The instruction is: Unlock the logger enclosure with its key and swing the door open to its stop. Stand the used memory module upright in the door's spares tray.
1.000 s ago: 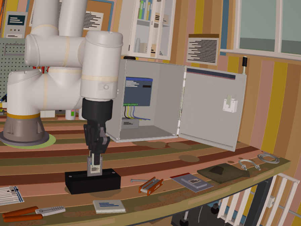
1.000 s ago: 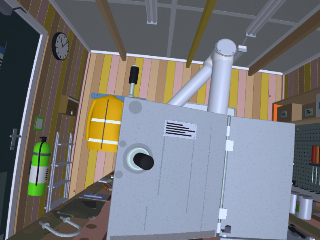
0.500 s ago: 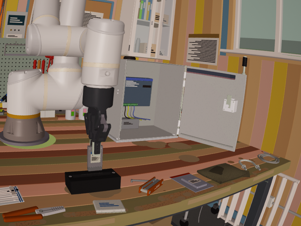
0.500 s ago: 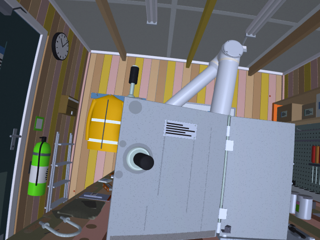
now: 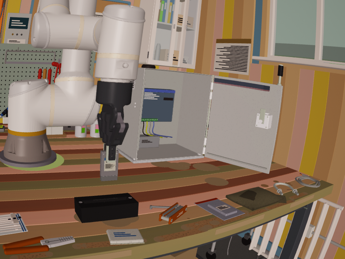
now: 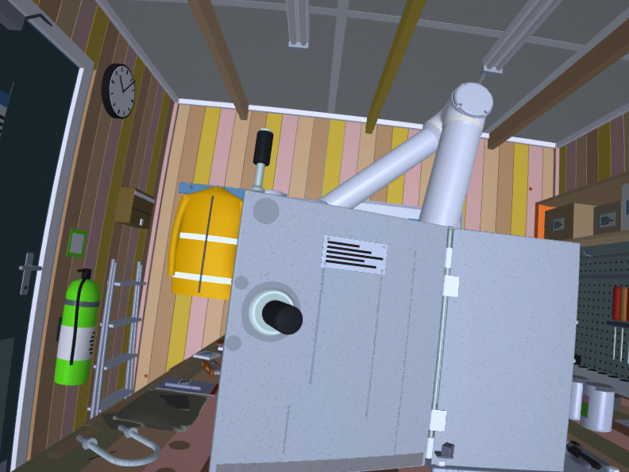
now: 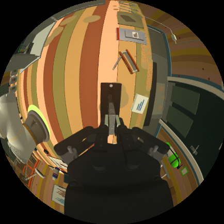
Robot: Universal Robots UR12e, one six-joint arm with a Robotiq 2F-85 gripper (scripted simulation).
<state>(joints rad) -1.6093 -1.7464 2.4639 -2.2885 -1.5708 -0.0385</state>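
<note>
On the striped bench the grey logger enclosure (image 5: 167, 117) stands with its door (image 5: 241, 125) swung wide to the right, the white back of the lock on the door's inner face and the key (image 6: 281, 317) in the lock on its outer face. Left of the enclosure my gripper (image 5: 110, 156) hangs above the bench, closed on the grey memory module (image 5: 109, 167), which hangs upright with its label facing front. The black holder block (image 5: 106, 207) lies on the bench below and in front of the module, and the module is lifted apart from it.
Behind the enclosure are a wall cabinet and a pegboard with tools. The robot base (image 5: 26, 139) stands left. Along the front edge lie red pliers (image 5: 22, 244), a pad (image 5: 124, 236), an orange clamp (image 5: 172, 213), a grey card (image 5: 220, 209), a dark cloth (image 5: 255, 198) and a U-bolt (image 5: 285, 189).
</note>
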